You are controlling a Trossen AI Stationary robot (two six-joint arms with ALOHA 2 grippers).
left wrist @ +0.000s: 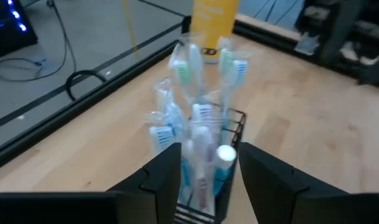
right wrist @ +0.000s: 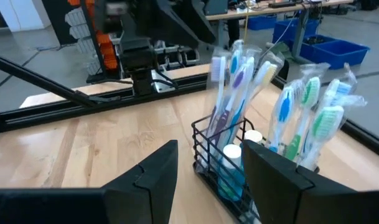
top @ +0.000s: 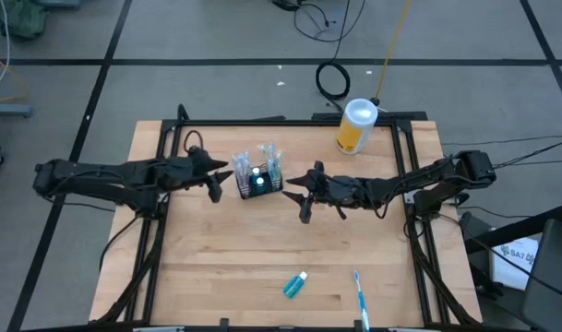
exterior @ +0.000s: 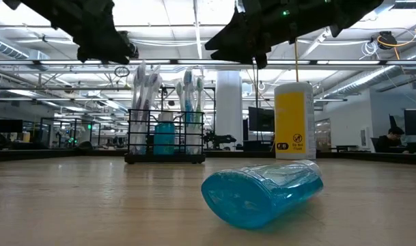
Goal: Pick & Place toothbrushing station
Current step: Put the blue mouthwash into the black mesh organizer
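The black wire-mesh caddy (top: pixel 259 182) stands upright on its base on the wooden table, left of centre. It holds wrapped white-and-blue toothbrushes (right wrist: pixel 236 81) and teal bottles. My left gripper (top: pixel 215 182) is open just left of the caddy and raised above the table (exterior: pixel 105 42). In the left wrist view the caddy (left wrist: pixel 208 155) shows just ahead of the gap between the fingers. My right gripper (top: pixel 302 194) is open just right of the caddy, also raised (exterior: pixel 248 37). In the right wrist view the caddy (right wrist: pixel 223 158) stands ahead of it.
A yellow canister with a white lid (top: pixel 356 126) stands at the far right of the table. A loose teal bottle (top: pixel 295 285) and a loose toothbrush (top: pixel 359 295) lie near the front edge. A black frame (top: pixel 161 184) borders the table's sides.
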